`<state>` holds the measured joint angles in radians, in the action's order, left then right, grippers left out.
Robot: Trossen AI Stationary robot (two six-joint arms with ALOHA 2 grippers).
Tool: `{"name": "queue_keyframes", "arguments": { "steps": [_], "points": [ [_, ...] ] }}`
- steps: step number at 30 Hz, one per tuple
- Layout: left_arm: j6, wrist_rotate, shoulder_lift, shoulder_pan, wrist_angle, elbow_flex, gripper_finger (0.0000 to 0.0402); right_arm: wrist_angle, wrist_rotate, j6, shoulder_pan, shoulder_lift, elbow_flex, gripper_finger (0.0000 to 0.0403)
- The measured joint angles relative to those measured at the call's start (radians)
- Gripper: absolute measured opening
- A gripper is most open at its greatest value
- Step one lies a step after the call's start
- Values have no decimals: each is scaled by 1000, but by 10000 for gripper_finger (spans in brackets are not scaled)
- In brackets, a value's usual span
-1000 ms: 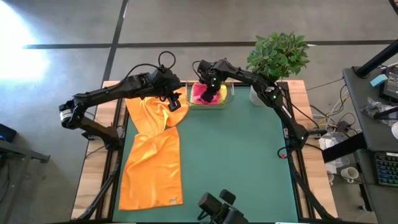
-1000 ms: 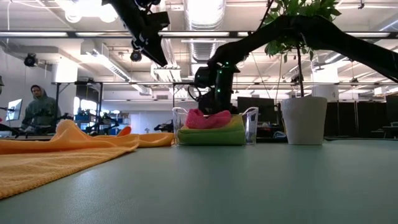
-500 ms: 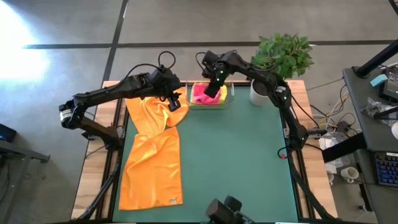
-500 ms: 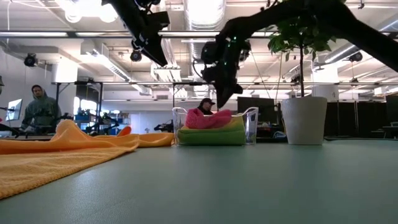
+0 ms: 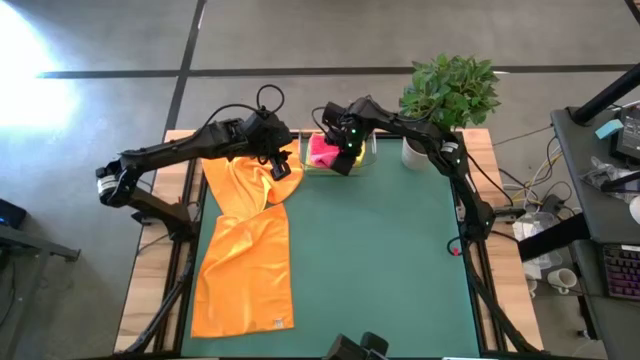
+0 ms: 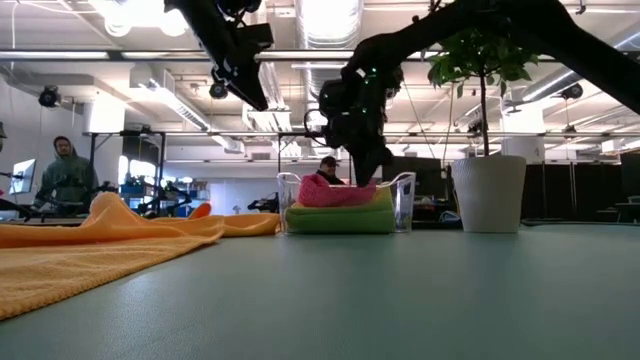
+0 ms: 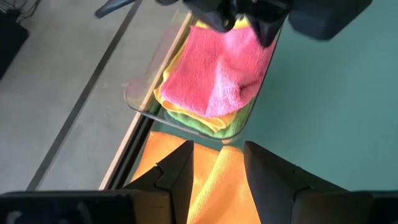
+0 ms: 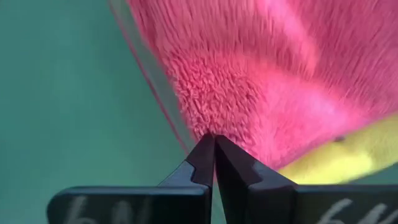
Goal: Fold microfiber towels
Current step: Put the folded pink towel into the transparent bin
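Right hand over the tray of stacked cloths, left hand waiting above the spread orange towel

The right hand (image 5: 346,150), fingertips pressed together and holding nothing in its wrist view, hovers at the near edge of the clear plastic tray (image 5: 366,163) at about twelve o'clock on the green tabletop (image 5: 400,260), just above the fluffy hot pink microfiber towel (image 7: 217,68) lying on the yellow towel (image 8: 348,152) and lime green towel (image 6: 335,222). The large orange microfiber towel (image 5: 245,250) lies spread toward eight o'clock, with the left hand (image 7: 217,168) spread open above its far end. These cloths look light, soft and limp, so a corner or edge pinch should serve best. Only the low view shows the person (image 6: 65,175) behind; only the high view shows the orange towel's full spread.
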<state>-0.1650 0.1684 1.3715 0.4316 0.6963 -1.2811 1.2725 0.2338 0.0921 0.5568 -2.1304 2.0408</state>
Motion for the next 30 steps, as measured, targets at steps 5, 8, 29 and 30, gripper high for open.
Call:
{"name": "queue_keyframes", "arguments": {
  "steps": [5, 8, 29, 30],
  "points": [
    [0, 0, 0, 0, -8, 29, 125, 22, 1, 2, 0, 0, -40, 8],
    [0, 0, 0, 0, -6, 46, 125, 29, 1, 10, 0, 5, -44, 8],
    [2, 0, -2, 0, -4, 51, 125, -275, 10, -145, -26, 20, 9, 8],
    [2, 0, -3, 0, 0, 51, 125, -275, 10, -146, -29, 15, 9, 8]
  ]
}}
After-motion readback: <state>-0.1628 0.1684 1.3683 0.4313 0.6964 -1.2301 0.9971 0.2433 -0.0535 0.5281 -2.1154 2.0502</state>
